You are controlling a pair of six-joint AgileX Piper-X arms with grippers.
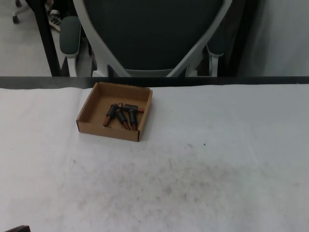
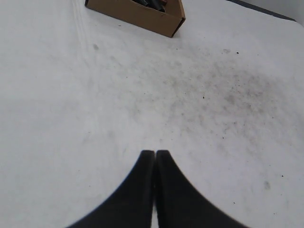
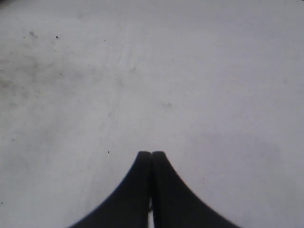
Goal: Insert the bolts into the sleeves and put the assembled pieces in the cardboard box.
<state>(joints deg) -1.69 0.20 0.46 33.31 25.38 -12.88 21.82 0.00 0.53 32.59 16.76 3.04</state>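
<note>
An open cardboard box (image 1: 89,107) sits at the back left of the white bench. Inside it lie several assembled pieces (image 1: 122,115), red bolts pushed through black sleeves, bunched near its right wall. My left gripper (image 2: 155,154) is shut with nothing between its black fingers, low over the bare bench well short of the box (image 2: 142,15), whose near wall is ahead of it. My right gripper (image 3: 151,155) is also shut and holds nothing, over plain white surface.
A dark smudged patch (image 1: 193,174) marks the middle of the bench. An office chair (image 1: 149,34) stands behind the bench's far edge. A small dark corner (image 1: 14,228) pokes in at the front left of the high view.
</note>
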